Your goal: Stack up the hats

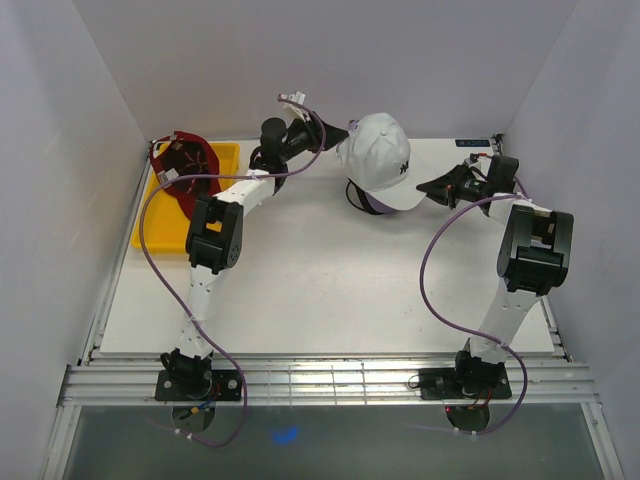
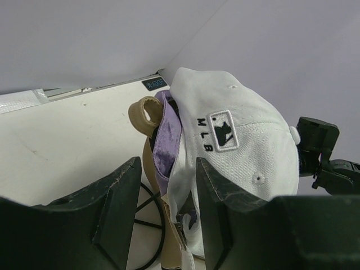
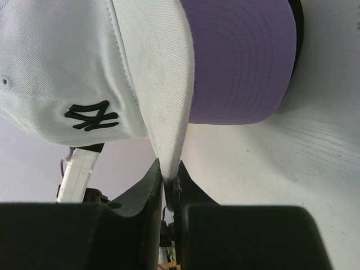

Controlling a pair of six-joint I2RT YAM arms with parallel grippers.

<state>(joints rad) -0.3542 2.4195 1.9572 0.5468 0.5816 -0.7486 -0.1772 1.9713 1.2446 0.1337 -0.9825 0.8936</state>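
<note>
The white hat [image 1: 381,152] hangs tilted above the back of the table, over a lavender hat [image 1: 374,206] with a black hat's edge [image 1: 354,194] showing beneath. My right gripper [image 1: 426,187] is shut on the white brim [image 3: 163,84], seen pinched at the right gripper [image 3: 169,174]; the lavender brim [image 3: 242,62] lies just below. My left gripper [image 1: 344,134] is open at the white hat's rear. In the left wrist view the left gripper [image 2: 167,169] straddles the rear edge of the white hat [image 2: 247,152] and the lavender hat [image 2: 169,135]. The dark red hat [image 1: 186,164] lies upside down in the tray.
A yellow tray [image 1: 150,228] sits at the table's back left corner. Walls enclose the table on the left, back and right. Purple cables loop from both arms. The right gripper [image 2: 318,153] shows in the left wrist view beyond the white hat.
</note>
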